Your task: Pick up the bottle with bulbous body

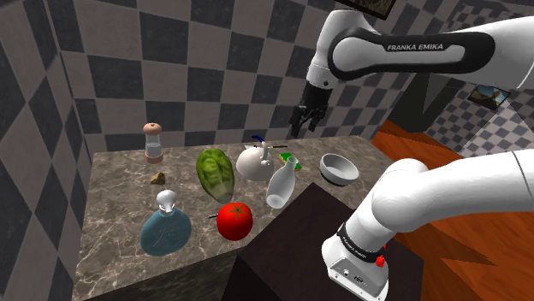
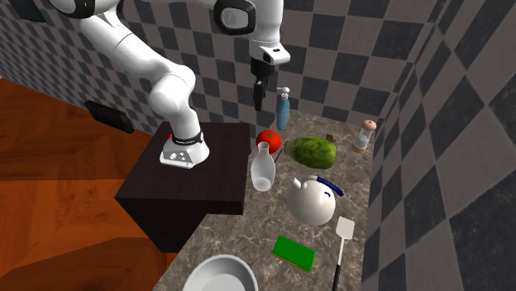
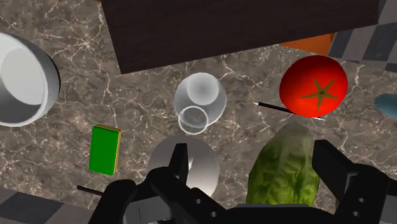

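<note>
The bottle (image 1: 281, 184) is clear and glassy: a round, swollen body that narrows to a short neck with an open, ringed mouth. It stands upright on the marbled counter (image 1: 111, 197), close to the edge that meets the dark stand (image 2: 190, 186). A red tomato (image 1: 234, 220) sits just beside it but apart. From above, its mouth shows as a pale ring (image 3: 193, 119).

The end effector (image 3: 252, 153) hides part of the white teapot (image 3: 205, 169) and lettuce (image 3: 284, 164).
</note>
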